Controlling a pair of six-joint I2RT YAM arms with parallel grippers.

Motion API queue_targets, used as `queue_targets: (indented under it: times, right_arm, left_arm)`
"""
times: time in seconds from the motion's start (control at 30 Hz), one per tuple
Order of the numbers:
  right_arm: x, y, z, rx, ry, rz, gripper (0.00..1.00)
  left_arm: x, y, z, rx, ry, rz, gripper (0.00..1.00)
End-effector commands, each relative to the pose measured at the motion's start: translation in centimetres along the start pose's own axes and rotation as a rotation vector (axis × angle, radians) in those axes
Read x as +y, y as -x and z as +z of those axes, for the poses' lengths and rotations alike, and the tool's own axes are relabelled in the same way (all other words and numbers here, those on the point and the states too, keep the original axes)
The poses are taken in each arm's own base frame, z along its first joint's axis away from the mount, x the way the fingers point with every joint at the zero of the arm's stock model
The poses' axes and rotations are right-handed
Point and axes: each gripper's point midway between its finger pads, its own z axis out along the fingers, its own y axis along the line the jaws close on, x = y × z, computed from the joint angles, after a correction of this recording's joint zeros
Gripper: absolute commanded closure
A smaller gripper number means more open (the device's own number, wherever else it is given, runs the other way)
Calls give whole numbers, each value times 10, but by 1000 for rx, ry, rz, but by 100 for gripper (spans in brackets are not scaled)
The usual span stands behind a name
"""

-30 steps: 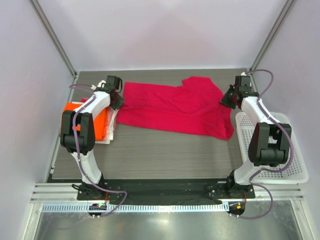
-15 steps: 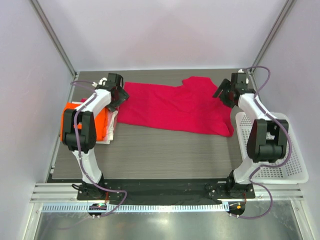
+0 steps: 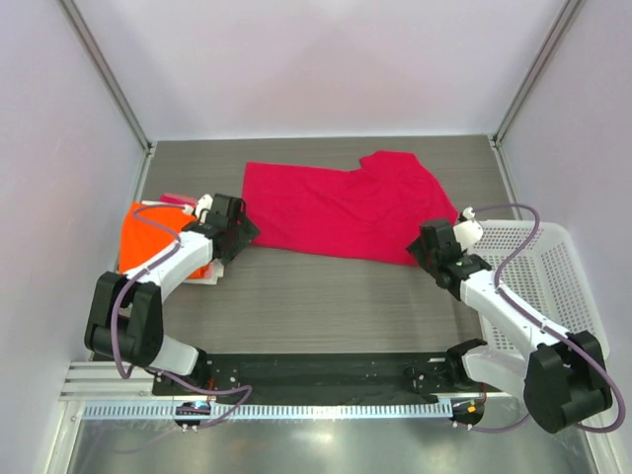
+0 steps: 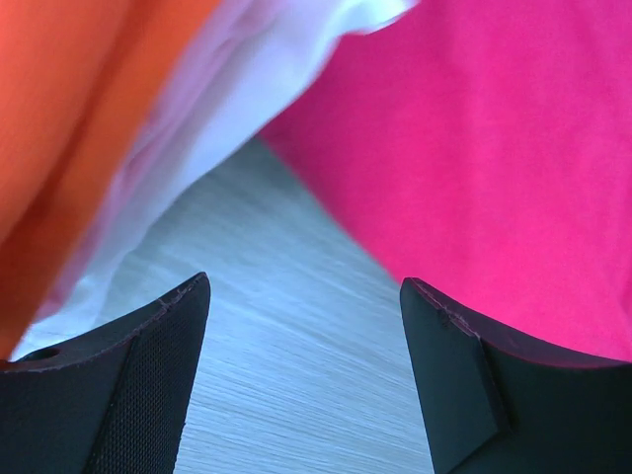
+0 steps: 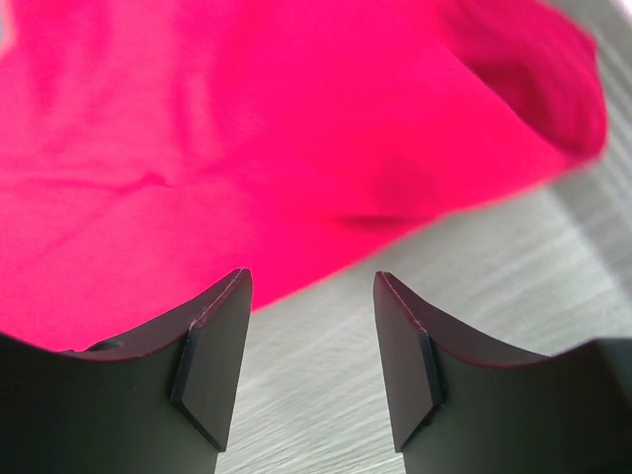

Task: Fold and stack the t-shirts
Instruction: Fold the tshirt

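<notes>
at the near edge of the table [image 3: 326,306], both arm bases sit side by side. each arm reaches out over the grey wood-grain top.

left gripper [image 4: 304,284]: jaws spread wide, nothing held, only bare table shows in the gap. it hangs low by the near-left corner of the crimson t-shirt [image 3: 341,207], between that corner and the folded pile on the left. cannot tell whether a fingertip touches cloth.

right gripper [image 5: 313,276]: jaws parted, narrower than the left, nothing between them. it sits just off the near-right hem of the crimson t-shirt. right wrist view shows the hem just beyond the fingertips, with table under them. that view is slightly blurred.

left pile: orange t-shirt [image 3: 148,237] folded on top, pale t-shirt [image 4: 237,109] under it. the pale one's white edge sticks out on the side facing the crimson one. pale edge and crimson corner lie close together; contact unclear.

right side: white lattice basket [image 3: 553,267] stands at the table's right side. the right arm passes over its left rim.

farther back: crimson t-shirt lies spread across the middle and far part of the table, long axis left to right. mostly flat, rumpled and bunched at the far-right end. folded in half lengthwise, apart from the pile.
</notes>
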Motion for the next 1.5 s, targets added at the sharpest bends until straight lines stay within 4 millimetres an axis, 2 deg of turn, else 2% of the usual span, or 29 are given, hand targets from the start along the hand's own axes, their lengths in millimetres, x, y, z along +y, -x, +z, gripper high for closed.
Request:
queue_targets:
  times: [0.0, 0.07, 0.1, 0.13, 0.17, 0.3, 0.47, 0.7, 0.73, 0.83, 0.9, 0.93, 1.03, 1.13, 1.2, 1.23, 1.3, 1.47]
  right_arm:
    - [-14, 0, 13, -109, -71, 124, 42]
    - [-19, -8, 20, -108, -82, 177, 44]
    - [-30, -15, 25, -110, -104, 183, 45]
    - [-29, -14, 27, -128, -96, 211, 46]
    - [-38, -19, 31, -134, -113, 226, 48]
    - [-45, -14, 40, -203, -132, 297, 49]
    - [-48, -6, 50, -266, -171, 295, 48]
    - [-49, -12, 70, -275, -229, 272, 48]
    - [-50, -13, 72, -273, -237, 270, 50]
    - [-56, -14, 73, -280, -256, 279, 64]
    - [-59, -11, 71, -301, -268, 284, 68]
    - [-60, -10, 70, -307, -273, 280, 75]
    - [-62, -5, 67, -324, -285, 265, 79]
    - [-63, 0, 63, -338, -292, 251, 78]
    - [-66, 3, 60, -346, -296, 250, 76]
    - [-68, 3, 60, -346, -301, 251, 67]
    - [-73, 4, 60, -347, -313, 252, 60]
    - [-85, 8, 63, -336, -349, 253, 58]
  left_arm:
    - [-13, 9, 2, -62, -96, -103, 22]
    - [-4, 2, 10, -57, -74, -108, 22]
    - [-5, 1, 13, -59, -79, -111, 23]
    - [-2, -3, 19, -50, -67, -112, 23]
    - [-2, -4, 21, -49, -66, -119, 24]
    - [-5, -7, 37, -59, -83, -173, 25]
    - [0, -8, 56, -85, -55, -215, 29]
    - [12, -18, 76, -90, -13, -290, 50]
    - [14, -18, 77, -94, -5, -296, 53]
    - [21, -16, 82, -117, 24, -293, 60]
    - [24, -18, 85, -121, 42, -289, 65]
    - [27, -18, 87, -124, 55, -289, 67]
    - [32, -17, 93, -140, 81, -288, 72]
    - [33, -19, 97, -134, 90, -279, 78]
    - [33, -23, 99, -121, 93, -266, 89]
    - [34, -23, 99, -118, 94, -266, 93]
    - [35, -24, 96, -116, 93, -258, 100]
    - [51, -18, 77, -137, 153, -226, 100]
